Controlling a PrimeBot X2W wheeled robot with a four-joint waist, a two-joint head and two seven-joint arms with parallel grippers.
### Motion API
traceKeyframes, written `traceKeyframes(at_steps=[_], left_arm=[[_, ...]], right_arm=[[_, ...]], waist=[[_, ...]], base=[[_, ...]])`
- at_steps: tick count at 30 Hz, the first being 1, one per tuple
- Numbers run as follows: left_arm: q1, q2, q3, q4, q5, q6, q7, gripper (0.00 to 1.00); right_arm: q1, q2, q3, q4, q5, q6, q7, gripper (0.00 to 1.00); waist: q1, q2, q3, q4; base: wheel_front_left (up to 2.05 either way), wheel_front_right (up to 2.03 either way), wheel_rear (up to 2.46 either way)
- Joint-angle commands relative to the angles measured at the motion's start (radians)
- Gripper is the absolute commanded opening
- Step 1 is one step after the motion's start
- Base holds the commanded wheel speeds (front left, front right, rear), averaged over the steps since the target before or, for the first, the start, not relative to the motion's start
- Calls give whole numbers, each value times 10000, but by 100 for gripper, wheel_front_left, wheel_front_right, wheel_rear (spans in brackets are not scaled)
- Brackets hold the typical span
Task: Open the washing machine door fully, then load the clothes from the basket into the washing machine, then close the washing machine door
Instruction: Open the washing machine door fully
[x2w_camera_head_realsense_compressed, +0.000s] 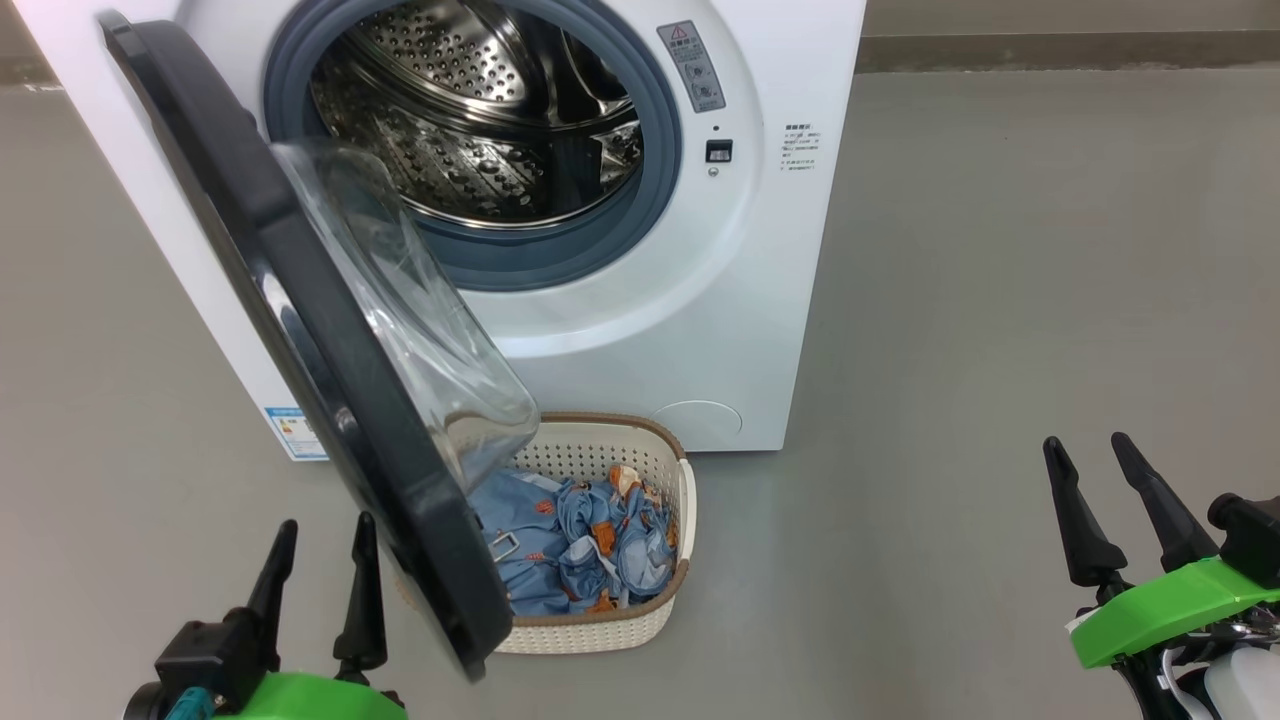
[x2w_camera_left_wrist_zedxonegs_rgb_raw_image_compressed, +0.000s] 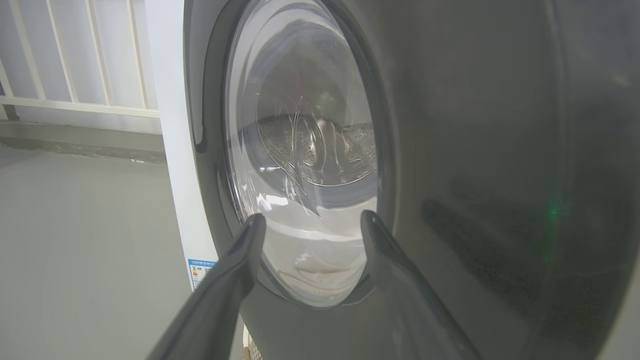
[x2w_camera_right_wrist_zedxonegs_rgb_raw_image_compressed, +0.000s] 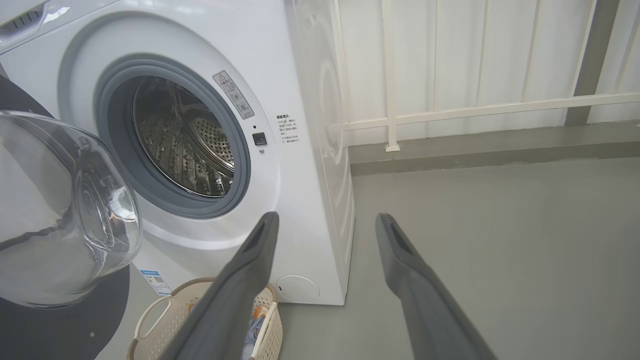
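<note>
Door part open, nothing loaded yet.
Left gripper (x2w_camera_head_realsense_compressed: 327, 525) and right gripper (x2w_camera_head_realsense_compressed: 1085, 445) are spread wide and empty. The left is just beside the door (x2w_camera_head_realsense_compressed: 300, 340), which hangs over the basket (x2w_camera_head_realsense_compressed: 686, 500). Clothes (x2w_camera_head_realsense_compressed: 570, 550) lie in the basket and the drum (x2w_camera_head_realsense_compressed: 480, 120) is empty. Full opening, loading and closing are left.

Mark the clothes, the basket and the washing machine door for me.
the clothes (x2w_camera_head_realsense_compressed: 575, 545), head view, middle of the blue bundle.
the basket (x2w_camera_head_realsense_compressed: 590, 635), head view, its near perforated wall.
the washing machine door (x2w_camera_head_realsense_compressed: 430, 540), head view, its dark lower rim.
</note>
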Motion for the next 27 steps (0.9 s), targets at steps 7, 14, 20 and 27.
traceKeyframes(at_steps=[7, 14, 20, 27], left_arm=[[-366, 197, 320, -239, -29, 70, -65, 100], [-360, 194, 306, -246, -26, 44, -65, 99], [-381, 183, 394, -531, -52, -15, -65, 0], [-333, 62, 725, -1563, 96, -57, -65, 0]], right_arm=[[-167, -188, 153, -245, 52, 46, -122, 100], [-137, -158, 144, -257, 128, 46, -122, 100], [-113, -130, 146, -243, 114, 46, -122, 100], [-112, -95, 150, -241, 117, 46, -122, 100]], waist=[[0, 0, -10, -2], [0, 0, -28, 15], [0, 0, -19, 43], [0, 0, -19, 116]], base=[[0, 0, 0], [0, 0, 0], [0, 0, 0], [0, 0, 0]])
